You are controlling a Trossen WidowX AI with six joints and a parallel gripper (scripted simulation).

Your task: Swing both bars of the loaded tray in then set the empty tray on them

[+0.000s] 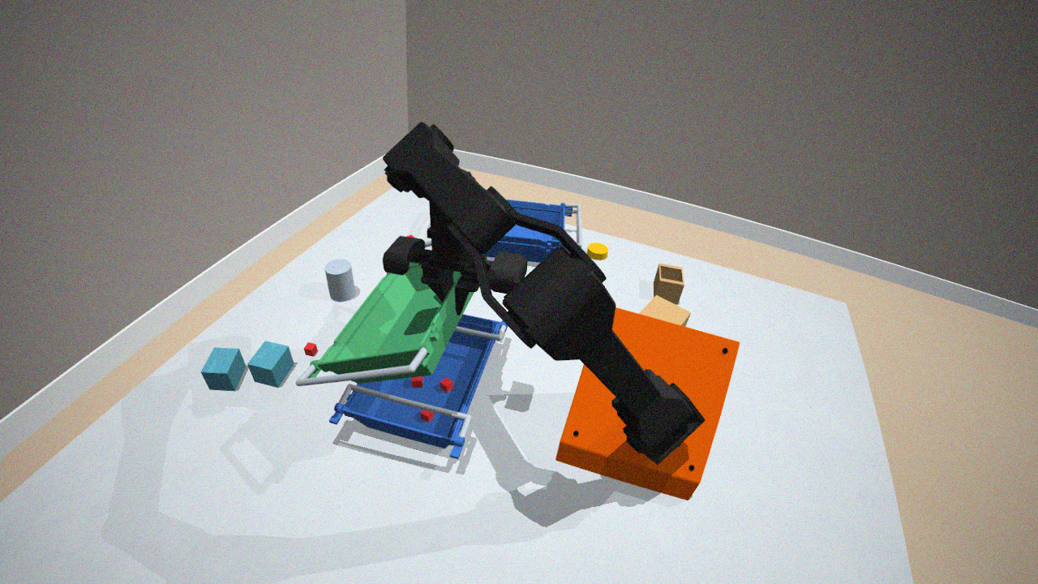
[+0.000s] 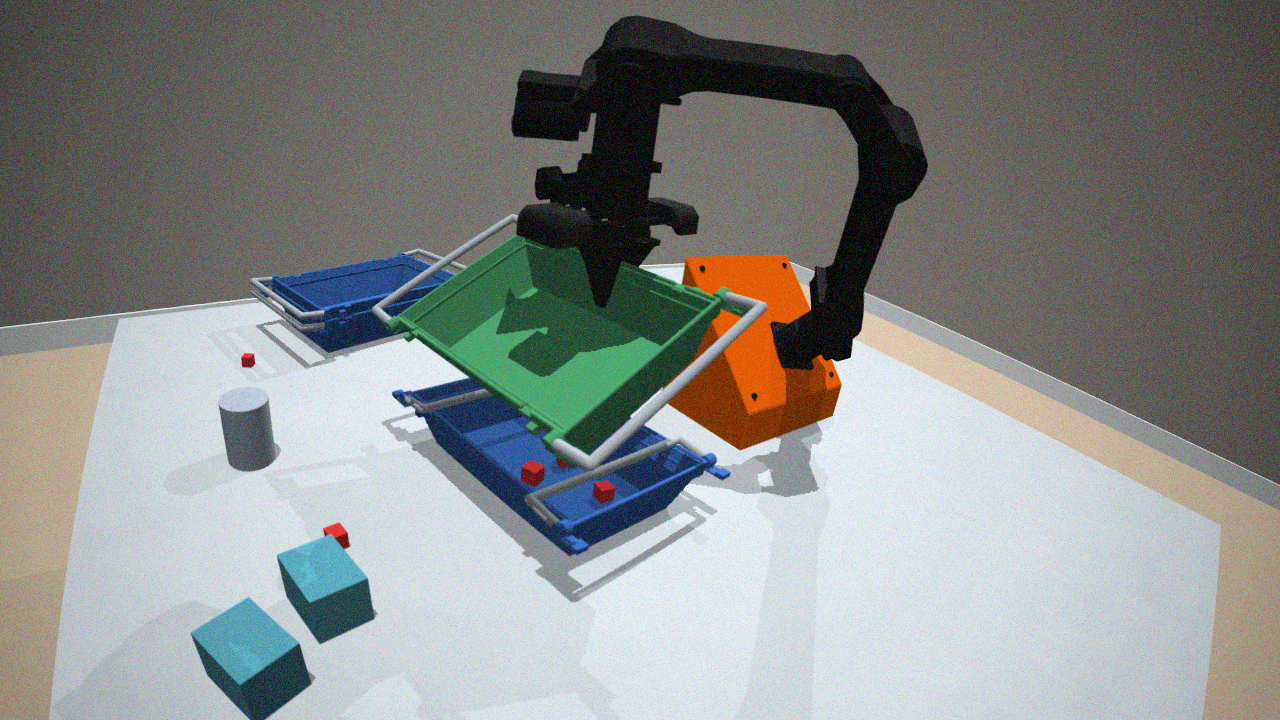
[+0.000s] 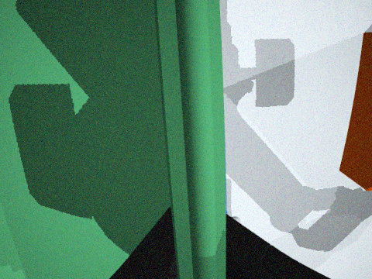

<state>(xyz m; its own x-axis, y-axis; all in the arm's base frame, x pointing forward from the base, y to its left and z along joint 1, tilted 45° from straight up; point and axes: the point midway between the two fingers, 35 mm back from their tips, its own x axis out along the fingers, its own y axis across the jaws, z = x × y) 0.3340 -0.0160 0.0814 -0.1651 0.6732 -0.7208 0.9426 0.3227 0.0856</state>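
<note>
The hand (image 2: 601,288) is nearly closed, pinching the long wall of the green tray (image 2: 554,344) from above, one finger inside the tray and one outside. In the wrist view that wall's rim (image 3: 198,108) runs straight up the middle, with the tray's floor to one side and the desk (image 3: 310,15) to the other. The green tray hangs tilted in the air, high at the gripped wall and low at the opposite long wall. Its two wire bars (image 2: 666,391) stick out past its short ends.

Directly below the hand and the green tray stands the loaded blue tray (image 2: 572,483) on the desk, with small red blocks (image 2: 532,471) visible in its uncovered part. One of its bars (image 2: 601,467) lies across its top at the near end; the other (image 2: 438,402) shows at the far end, mostly hidden under the green tray. The green tray's low edge comes close above the blue tray, though I cannot tell whether they touch.

Beyond the hand sits a second blue tray (image 2: 349,291). Off to the side stand a grey cylinder (image 2: 247,428), two teal cubes (image 2: 325,587) and loose red blocks (image 2: 336,533). The orange base block (image 2: 751,358) stands behind the hand, carrying the arm.
</note>
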